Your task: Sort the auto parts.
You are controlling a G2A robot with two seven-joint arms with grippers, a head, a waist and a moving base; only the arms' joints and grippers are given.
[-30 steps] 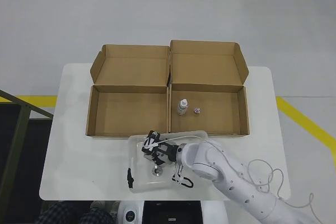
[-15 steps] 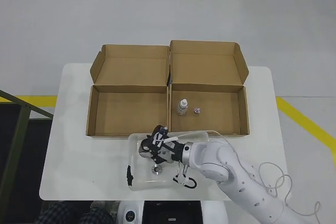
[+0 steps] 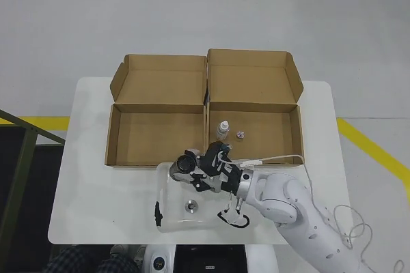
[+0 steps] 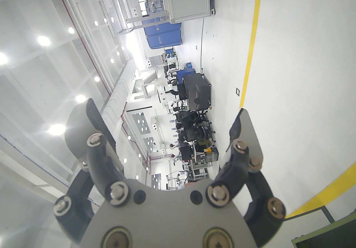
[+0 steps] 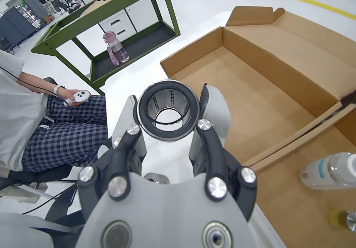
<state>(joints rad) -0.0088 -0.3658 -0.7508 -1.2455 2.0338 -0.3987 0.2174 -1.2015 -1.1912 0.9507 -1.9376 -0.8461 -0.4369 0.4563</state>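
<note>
My right gripper (image 3: 189, 166) (image 5: 168, 110) is shut on a hollow metal cylinder with black end rings (image 5: 168, 113) (image 3: 186, 164). It holds the part above the far edge of the clear plastic tray (image 3: 165, 217), close to the near wall of the left cardboard box (image 3: 154, 138). A round metal part (image 3: 190, 207) lies in the tray, and a black clip sits on the tray's left rim. The right cardboard box (image 3: 273, 136) holds a small white bottle (image 3: 222, 130) (image 5: 331, 170) and a small capped piece (image 3: 240, 134). My left gripper (image 4: 167, 124) is open, facing out into the room.
Both boxes have their lids folded back toward the far side of the white table (image 3: 89, 170). A green metal cart (image 5: 111, 34) stands off the table's left side. A seated person (image 5: 41, 121) holds a small controller beside the table.
My right gripper has lifted the cylinder out of the tray and carried it toward the boxes, turning as it rose. The round metal part now lies uncovered in the tray.
</note>
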